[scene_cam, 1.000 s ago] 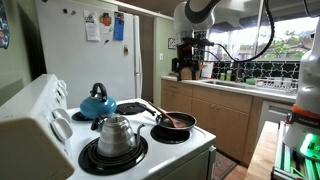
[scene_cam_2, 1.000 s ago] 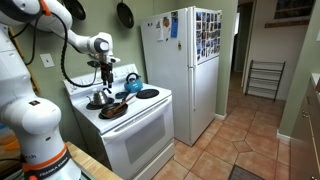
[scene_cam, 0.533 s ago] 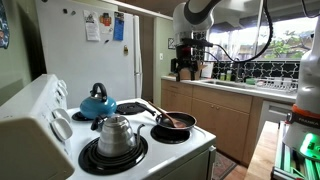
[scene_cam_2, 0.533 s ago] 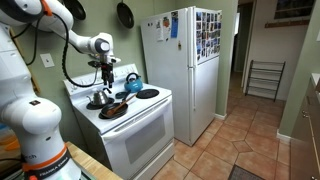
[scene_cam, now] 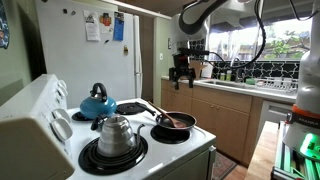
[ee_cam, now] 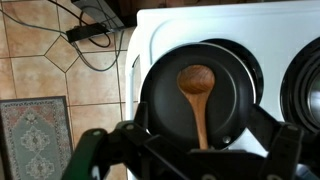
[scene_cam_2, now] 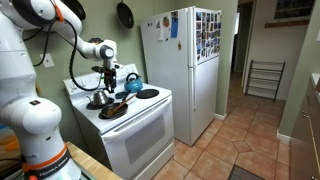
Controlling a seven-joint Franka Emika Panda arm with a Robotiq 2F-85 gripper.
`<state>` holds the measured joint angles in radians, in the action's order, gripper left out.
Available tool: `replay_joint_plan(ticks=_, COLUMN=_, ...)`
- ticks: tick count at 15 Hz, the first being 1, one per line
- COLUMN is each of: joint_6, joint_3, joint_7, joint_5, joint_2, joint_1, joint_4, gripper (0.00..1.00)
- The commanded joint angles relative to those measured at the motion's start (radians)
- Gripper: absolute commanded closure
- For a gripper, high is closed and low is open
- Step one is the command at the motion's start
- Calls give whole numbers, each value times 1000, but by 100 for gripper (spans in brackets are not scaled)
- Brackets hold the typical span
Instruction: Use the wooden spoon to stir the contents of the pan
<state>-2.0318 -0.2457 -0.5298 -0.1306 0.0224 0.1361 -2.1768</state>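
White kitchen stove serves as tabletop (ee_cam: 170,25); its front burner carries the shallow round black frying pan (ee_cam: 160,95), the slim light-brown wooden spoon (ee_cam: 196,80) lying inside. Directly above hangs the end effector (ee_cam: 192,152), fingers spread apart, empty. In the wrist view the spoon's handle runs from bowl straight toward it, crosswise to the finger gap, so a plain descent should straddle it.

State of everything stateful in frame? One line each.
gripper: open, empty, hovers above the pan
wooden spoon: lying in the pan, not gripped
pan: upright on the stove, spoon inside
blue kettle: upright on the stove
steel kettle: upright on the stove
fridge: doors shut
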Motion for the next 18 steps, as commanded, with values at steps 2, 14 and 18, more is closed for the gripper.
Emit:
replay_joint_plan(ticks=2, joint_6=-61, joint_3=31, joint_7=5, joint_5=23, joint_2=145, joint_1=34, joint_4=64, gripper=0)
replay_joint_plan(ticks=14, joint_6=-215, joint_3=101, joint_7=17, joint_5=62, joint_2=311, joint_1=90, joint_4=135, gripper=0)
replay_joint_plan(ticks=18, joint_6=-215, joint_3=103, joint_7=17, joint_5=62, joint_2=310, joint_1=93, joint_4=137, gripper=0)
